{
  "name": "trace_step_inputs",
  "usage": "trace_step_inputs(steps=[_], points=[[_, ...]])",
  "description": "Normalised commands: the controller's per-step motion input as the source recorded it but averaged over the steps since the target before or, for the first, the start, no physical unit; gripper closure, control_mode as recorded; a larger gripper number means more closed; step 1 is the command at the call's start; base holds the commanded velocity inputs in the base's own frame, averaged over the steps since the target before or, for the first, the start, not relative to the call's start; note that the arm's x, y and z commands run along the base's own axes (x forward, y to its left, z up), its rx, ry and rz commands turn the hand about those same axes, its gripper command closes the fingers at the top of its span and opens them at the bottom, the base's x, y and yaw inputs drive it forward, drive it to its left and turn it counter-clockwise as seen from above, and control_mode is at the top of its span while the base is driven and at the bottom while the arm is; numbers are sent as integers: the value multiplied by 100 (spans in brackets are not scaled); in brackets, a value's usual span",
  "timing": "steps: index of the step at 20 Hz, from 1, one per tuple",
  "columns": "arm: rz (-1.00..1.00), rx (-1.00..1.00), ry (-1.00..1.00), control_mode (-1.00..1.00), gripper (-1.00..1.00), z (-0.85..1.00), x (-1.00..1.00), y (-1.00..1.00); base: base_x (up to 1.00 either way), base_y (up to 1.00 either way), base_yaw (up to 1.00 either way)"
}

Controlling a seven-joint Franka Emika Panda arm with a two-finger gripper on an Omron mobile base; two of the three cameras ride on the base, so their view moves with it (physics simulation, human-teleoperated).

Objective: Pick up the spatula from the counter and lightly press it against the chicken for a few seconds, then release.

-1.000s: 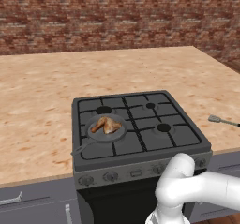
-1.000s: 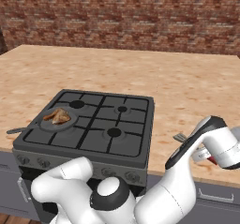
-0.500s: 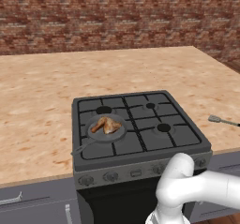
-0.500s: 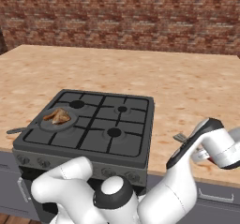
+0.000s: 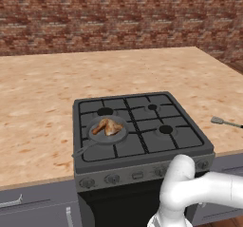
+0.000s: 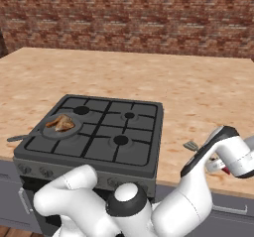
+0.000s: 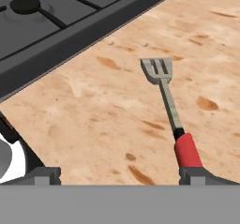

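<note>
The spatula [image 7: 169, 107] lies flat on the wooden counter, right of the stove, with a slotted grey head and a red handle; it also lies at the right edge in the left base view [image 5: 226, 122]. My gripper [image 7: 124, 175] hovers just above it, open, and the red handle end lies just inside the right fingertip [image 7: 202, 175]. Nothing is held. The chicken [image 5: 108, 126] rests in a small pan [image 5: 121, 137] on the stove's front left burner, far from the gripper. In the right base view my white hand [image 6: 234, 154] hangs over the counter, and the spatula head [image 6: 191, 145] pokes out beside the forearm.
The black stove [image 7: 75, 26] rises as a raised edge close to the left of the spatula. The pan handle [image 5: 81, 150] sticks out toward the stove's front left. A brick wall [image 5: 118, 22] backs the counter. Open counter [image 6: 198, 97] stretches behind the spatula.
The hand has shifted only slightly over the counter right of the stove. The jaws stay open and the spatula has not moved.
</note>
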Motion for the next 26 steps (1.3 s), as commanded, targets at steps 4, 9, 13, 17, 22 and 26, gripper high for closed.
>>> trace_step_inputs(steps=[4,9,13,17,22,26], points=[[0,0,5,-100,-100,-13,10,-19,0,0,0],[2,1,5,-100,-100,-12,11,-14,0,0,0],[4,1,5,-100,-100,-12,9,-4,0,0,0],[3,1,5,-100,-100,-11,7,0,0,0,0],[3,1,1,-100,-100,-8,1,-2,0,0,0],[3,1,0,-100,-100,-3,0,-5,0,0,0]])
